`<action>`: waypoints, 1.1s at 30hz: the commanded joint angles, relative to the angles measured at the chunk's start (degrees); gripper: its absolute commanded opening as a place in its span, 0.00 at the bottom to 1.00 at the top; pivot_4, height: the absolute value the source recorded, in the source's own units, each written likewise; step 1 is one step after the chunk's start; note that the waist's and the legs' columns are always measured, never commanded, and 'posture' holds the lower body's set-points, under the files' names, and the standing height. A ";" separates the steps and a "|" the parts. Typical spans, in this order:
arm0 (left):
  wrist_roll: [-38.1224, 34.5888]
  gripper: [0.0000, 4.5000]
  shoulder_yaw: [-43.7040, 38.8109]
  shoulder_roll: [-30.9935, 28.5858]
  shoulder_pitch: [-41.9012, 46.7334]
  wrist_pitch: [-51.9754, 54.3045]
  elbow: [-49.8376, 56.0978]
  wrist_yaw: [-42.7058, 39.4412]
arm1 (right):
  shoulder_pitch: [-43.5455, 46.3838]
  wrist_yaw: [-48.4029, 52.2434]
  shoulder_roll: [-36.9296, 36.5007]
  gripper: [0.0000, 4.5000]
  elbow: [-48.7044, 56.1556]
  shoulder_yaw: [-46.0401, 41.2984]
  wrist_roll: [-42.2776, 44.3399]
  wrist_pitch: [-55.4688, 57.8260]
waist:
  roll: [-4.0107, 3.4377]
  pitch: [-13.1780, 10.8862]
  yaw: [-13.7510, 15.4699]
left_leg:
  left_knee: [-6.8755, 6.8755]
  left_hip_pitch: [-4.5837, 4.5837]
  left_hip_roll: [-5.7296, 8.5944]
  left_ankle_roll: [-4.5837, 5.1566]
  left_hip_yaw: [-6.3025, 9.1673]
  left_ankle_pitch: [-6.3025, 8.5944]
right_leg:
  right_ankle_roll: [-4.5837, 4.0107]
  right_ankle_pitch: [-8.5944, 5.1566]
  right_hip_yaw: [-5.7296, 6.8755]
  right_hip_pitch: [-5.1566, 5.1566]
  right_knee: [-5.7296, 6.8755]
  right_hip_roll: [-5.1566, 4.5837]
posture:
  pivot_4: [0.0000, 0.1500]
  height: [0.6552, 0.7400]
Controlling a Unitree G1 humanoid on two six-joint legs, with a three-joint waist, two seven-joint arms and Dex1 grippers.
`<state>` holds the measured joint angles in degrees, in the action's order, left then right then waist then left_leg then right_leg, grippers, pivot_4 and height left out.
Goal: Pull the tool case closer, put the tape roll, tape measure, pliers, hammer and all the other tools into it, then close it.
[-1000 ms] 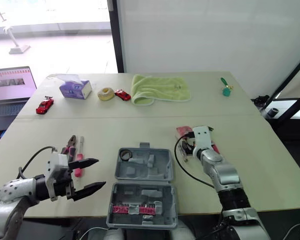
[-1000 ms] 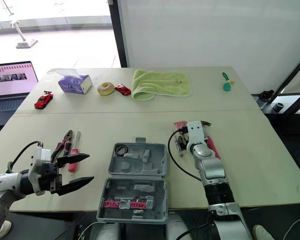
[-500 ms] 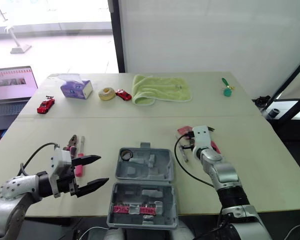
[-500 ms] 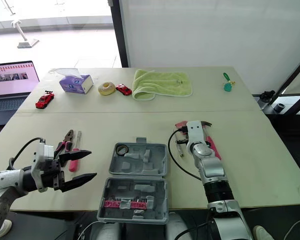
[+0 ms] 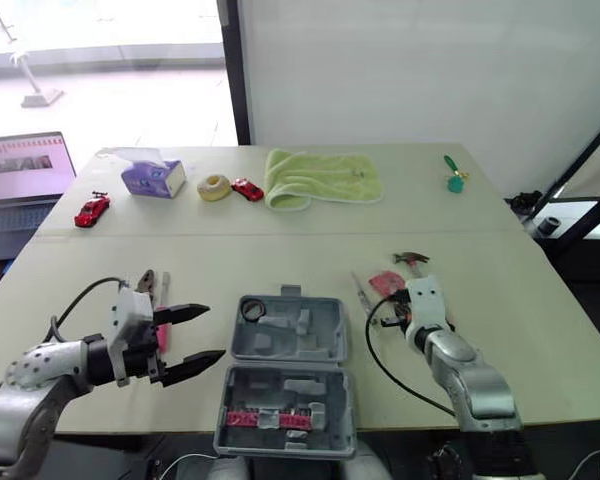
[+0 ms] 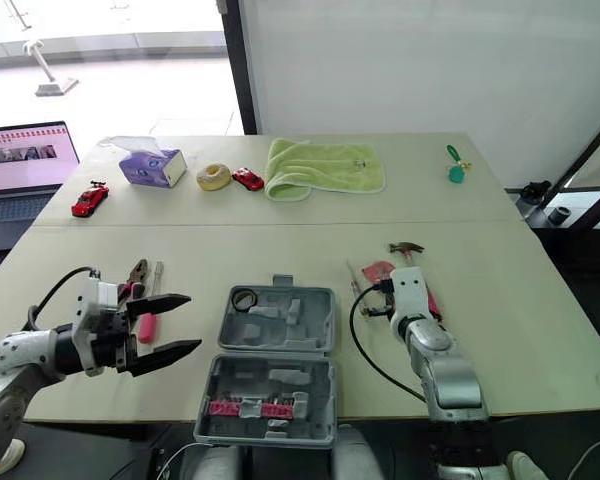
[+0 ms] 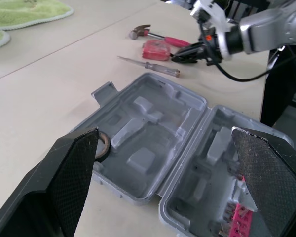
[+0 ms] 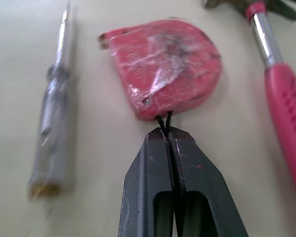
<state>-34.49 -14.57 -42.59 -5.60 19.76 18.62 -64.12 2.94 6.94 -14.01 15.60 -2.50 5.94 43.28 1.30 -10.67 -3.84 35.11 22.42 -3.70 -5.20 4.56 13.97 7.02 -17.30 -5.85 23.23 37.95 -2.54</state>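
Our right claw [image 8: 166, 132] is closed on the cord [image 8: 163, 120] of the tape measure [image 8: 165, 66], just past its tips; our left claw [image 5: 215, 332] gapes, left of the tool case [image 5: 320, 340].

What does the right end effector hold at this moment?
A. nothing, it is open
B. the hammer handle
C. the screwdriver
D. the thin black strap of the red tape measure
D: the right end effector is shut on the thin black strap of the red tape measure, while the hammer and the screwdriver lie apart from it.
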 commanded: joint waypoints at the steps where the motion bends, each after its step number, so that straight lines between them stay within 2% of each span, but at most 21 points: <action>1: -0.85 1.00 0.00 -0.67 0.82 -0.21 0.69 -0.74 | -5.47 -0.71 0.86 0.01 10.07 0.80 0.36 3.82 | 0.01 0.01 0.01 | 0.00 0.00 0.00 0.00 0.00 0.00 | -0.01 0.00 0.00 0.00 0.00 0.00 | 1.00 1.00; 12: 1.46 1.00 1.07 -0.89 2.87 -5.49 -8.76 -6.86 | -28.91 -2.84 3.65 0.01 31.57 5.20 0.86 10.82 | 0.06 0.02 0.33 | -0.04 -0.01 -0.01 0.00 0.01 0.00 | -0.24 -0.14 0.01 0.03 -0.04 0.00 | 1.00 1.00; 19: 2.18 1.00 1.98 -0.79 4.34 -8.40 -13.04 -9.48 | -35.83 -1.23 2.49 0.01 37.80 7.54 3.01 14.34 | 0.08 0.03 1.75 | -0.17 0.13 -0.02 0.03 0.08 0.04 | -0.34 -0.29 0.12 0.08 -0.22 -0.03 | 1.00 1.00; 28: 2.90 1.00 2.68 -0.57 4.15 -10.36 -14.37 -11.61 | -36.98 -1.63 3.11 0.01 39.04 5.76 4.03 17.37 | 0.14 0.04 1.53 | -0.08 0.08 -0.03 0.03 0.07 0.04 | -0.38 -0.26 0.12 0.00 -0.25 -0.03 | 1.00 1.00; 31: 2.96 1.00 2.73 -0.55 4.22 -10.51 -14.51 -11.78 | -36.93 -0.97 2.45 0.20 39.59 4.67 4.50 17.75 | 0.14 0.04 1.47 | -0.07 0.09 -0.02 0.03 0.07 0.04 | -0.38 -0.26 0.12 0.00 -0.25 -0.04 | 1.00 1.00; 33: 2.96 1.00 2.78 -0.52 4.34 -10.42 -14.37 -11.70 | -37.07 0.35 1.40 0.41 40.39 3.08 5.24 18.05 | 0.13 0.04 1.46 | -0.07 0.09 -0.02 0.03 0.07 0.04 | -0.38 -0.26 0.12 -0.01 -0.25 -0.04 | 1.00 1.00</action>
<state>-31.63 -11.86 -42.80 -1.47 10.24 3.47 -75.45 -33.14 6.24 -11.82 53.05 2.20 10.18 61.11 1.43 -10.63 -2.38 35.04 22.50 -3.72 -5.17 4.63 14.01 6.64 -17.56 -5.73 23.22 37.70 -2.57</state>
